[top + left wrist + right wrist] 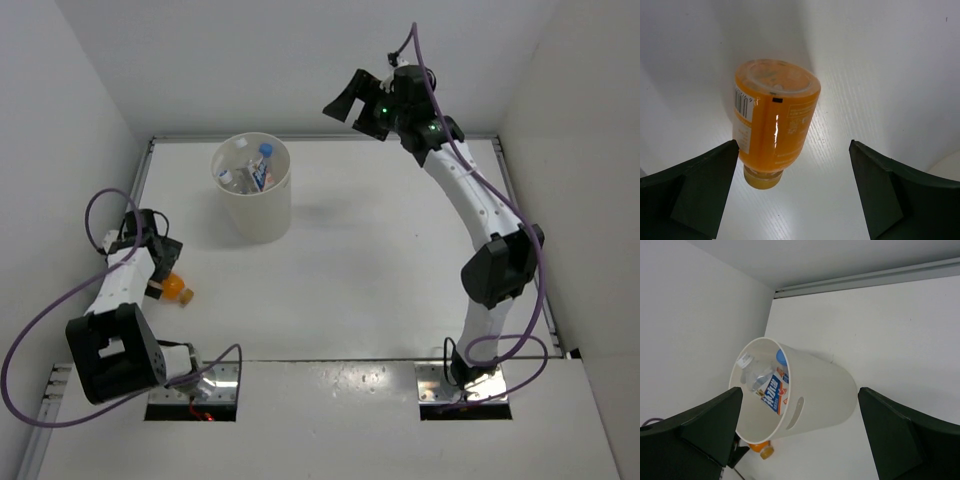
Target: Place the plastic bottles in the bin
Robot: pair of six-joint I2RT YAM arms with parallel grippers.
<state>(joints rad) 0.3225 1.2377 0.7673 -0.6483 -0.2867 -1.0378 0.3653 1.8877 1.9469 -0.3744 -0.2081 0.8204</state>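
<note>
Done: we counted two bottles inside the bin (255,215): a blue-capped labelled bottle and a clear bottle.
Left to do: the orange bottle (775,120) lay on its side on the table (380,280), well apart from the bin.
Left gripper (792,190): jaws spread wide over the orange bottle, gripping nothing.
Right gripper (348,100): spread wide, empty, raised beyond the bin.

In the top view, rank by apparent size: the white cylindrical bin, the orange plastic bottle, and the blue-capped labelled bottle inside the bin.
Largest: white cylindrical bin.
Then orange plastic bottle and blue-capped labelled bottle: unranked, since both look similar and are partly hidden.
</note>
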